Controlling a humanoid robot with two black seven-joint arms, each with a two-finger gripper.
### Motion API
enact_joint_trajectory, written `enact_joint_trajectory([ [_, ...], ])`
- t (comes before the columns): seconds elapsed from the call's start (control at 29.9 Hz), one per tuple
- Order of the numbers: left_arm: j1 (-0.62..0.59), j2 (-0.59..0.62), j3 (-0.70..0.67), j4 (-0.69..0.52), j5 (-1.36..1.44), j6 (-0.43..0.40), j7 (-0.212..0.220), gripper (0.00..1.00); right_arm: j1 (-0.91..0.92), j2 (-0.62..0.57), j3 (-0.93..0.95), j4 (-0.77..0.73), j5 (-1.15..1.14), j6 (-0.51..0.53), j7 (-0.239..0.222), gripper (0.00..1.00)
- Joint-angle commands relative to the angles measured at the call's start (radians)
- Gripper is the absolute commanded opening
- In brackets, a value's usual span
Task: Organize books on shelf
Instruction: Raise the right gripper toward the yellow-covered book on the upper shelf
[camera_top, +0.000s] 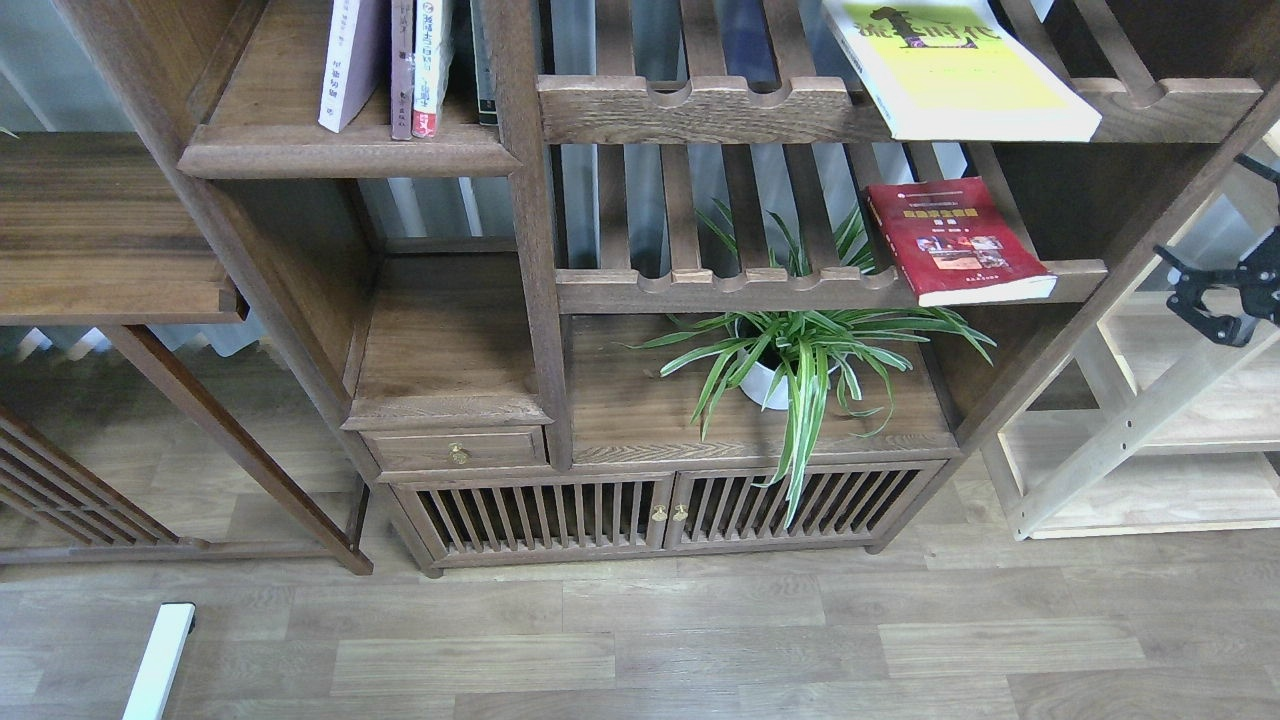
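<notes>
A yellow-green book (960, 70) lies flat on the upper slatted rack, its corner hanging past the front rail. On the lower slatted rack lies a red book (955, 240), also flat. A pale lavender-white book (345, 60) leans upright on the solid dark shelf (350, 152) at the upper left, beside thin brown and white spines. My right gripper (1195, 295) reaches in from the right edge, level with the red book and well to its right. It is open and holds nothing. The left gripper is out of view.
A potted spider plant (790, 355) stands on the cabinet top under the red book. Pale unfinished shelving (1130, 430) stands at the right, just behind my right gripper. The cabinet's slanted side post (1090, 300) runs between the gripper and the books.
</notes>
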Motion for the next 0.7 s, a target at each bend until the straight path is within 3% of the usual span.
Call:
enact_joint_trajectory([
  [0.0,0.002,0.0,0.0,0.001,0.0,0.0,-0.005,0.95,0.044,0.004,0.002,0.005,-0.063,0.0,0.0,0.9],
  [0.67,0.0,-0.009,0.0,0.003,0.0,0.001,-0.002,0.95,0.173,0.088,0.001,0.053,-0.287,0.0,0.0,0.91],
])
